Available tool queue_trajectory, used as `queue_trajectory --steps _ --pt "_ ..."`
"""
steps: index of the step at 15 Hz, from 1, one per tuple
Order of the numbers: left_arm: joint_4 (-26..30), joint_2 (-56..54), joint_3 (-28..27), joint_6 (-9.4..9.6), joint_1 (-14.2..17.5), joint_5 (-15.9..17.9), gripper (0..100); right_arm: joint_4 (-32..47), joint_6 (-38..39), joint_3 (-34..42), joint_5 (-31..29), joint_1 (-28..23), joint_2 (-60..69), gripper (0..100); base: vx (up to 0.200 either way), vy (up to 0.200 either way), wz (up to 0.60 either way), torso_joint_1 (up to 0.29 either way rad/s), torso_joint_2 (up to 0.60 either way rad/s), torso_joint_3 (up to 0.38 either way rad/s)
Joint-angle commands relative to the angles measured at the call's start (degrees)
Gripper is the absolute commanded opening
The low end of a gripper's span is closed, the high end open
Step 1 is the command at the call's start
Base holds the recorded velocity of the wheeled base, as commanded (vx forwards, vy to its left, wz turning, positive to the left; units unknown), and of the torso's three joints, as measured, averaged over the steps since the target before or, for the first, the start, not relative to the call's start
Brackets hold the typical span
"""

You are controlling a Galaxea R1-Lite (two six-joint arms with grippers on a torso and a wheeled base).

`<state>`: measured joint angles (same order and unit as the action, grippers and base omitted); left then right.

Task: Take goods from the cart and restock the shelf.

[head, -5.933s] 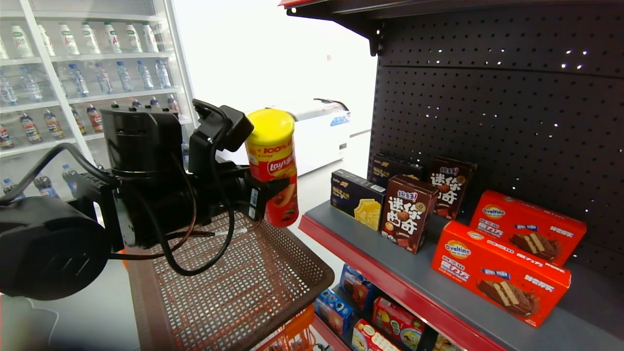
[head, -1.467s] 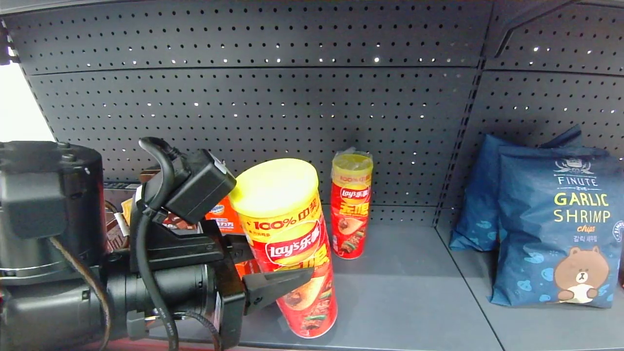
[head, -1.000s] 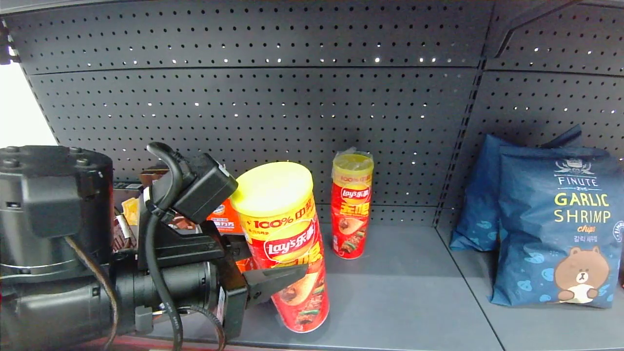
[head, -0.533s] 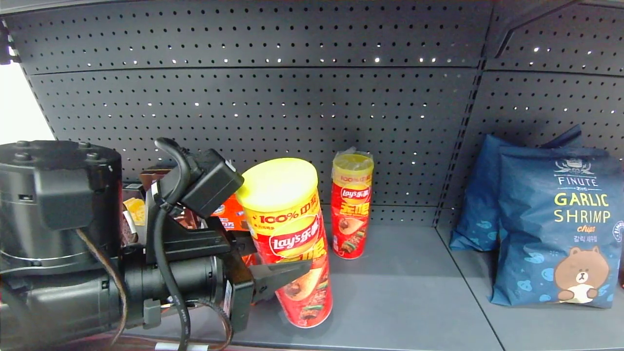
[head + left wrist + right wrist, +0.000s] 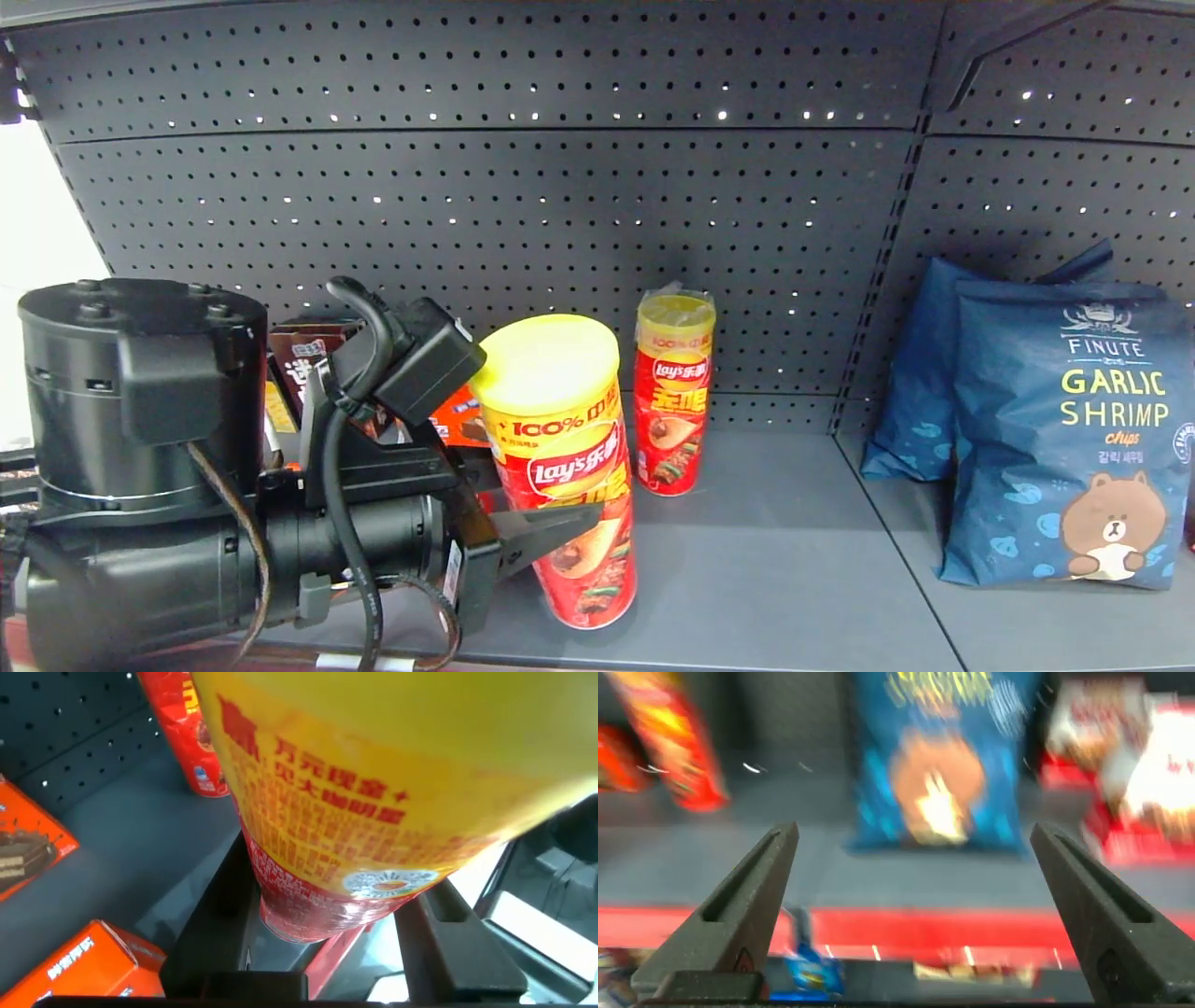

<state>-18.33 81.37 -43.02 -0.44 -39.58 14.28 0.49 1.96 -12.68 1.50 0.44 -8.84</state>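
dark perforated pegboard [image 5: 523, 187] backs a grey shelf board [image 5: 766, 560], and at the front of that board is the chip can [image 5: 560, 467], red with a yellow lid, leaning slightly. the left gripper [image 5: 560, 499] is clamped around its lower half, one black finger [image 5: 551, 527] lying across the front of the can and the other hidden behind it. from the left wrist view the can [image 5: 374, 775] sits squeezed between the two fingers of the left gripper [image 5: 332, 924]. its base is down at the shelf surface near the front edge, but whether it actually rests there cannot be told. just behind it, close to the pegboard, a second can [image 5: 674, 392] of the same kind stands upright, near the first one but apart from it. on the robot's left of the held can, partly hidden by the arm, are brown boxes [image 5: 308, 350], and the left wrist view catches orange boxes [image 5: 28, 849] lying on the same board. well off to the robot's right two blue snack bags [image 5: 1064, 429] lean upright against the back. the right gripper [image 5: 915, 905] is spread wide with nothing between its fingers, facing the red front edge [image 5: 896, 929] of the shelf and a blurred blue bag [image 5: 938, 756] beyond it.
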Motion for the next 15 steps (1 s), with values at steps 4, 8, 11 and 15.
queue_trajectory --steps 4,8,11,15 --pt "-2.0 0.8 -0.2 0.44 0.1 0.0 0 1.7 -5.5 -16.1 10.6 6.1 -27.7 100 0.000 0.000 0.00 0.000 0.00 0.000" --pt "-2.0 0.8 -0.4 0.35 0.1 0.1 0 -0.4 -5.9 -28.2 8.7 20.2 -45.7 100 0.000 0.000 0.00 0.000 0.00 0.000" --pt "-2.0 0.7 -0.7 0.35 0.0 0.4 0 -8.7 -6.1 -34.7 11.5 25.8 -59.7 100 0.000 0.000 0.00 0.000 0.00 0.000" --pt "-2.0 0.6 -0.5 0.44 0.0 1.3 0 -13.2 -6.2 -42.4 11.9 29.6 -75.3 100 0.000 0.000 0.00 0.000 0.00 0.000"
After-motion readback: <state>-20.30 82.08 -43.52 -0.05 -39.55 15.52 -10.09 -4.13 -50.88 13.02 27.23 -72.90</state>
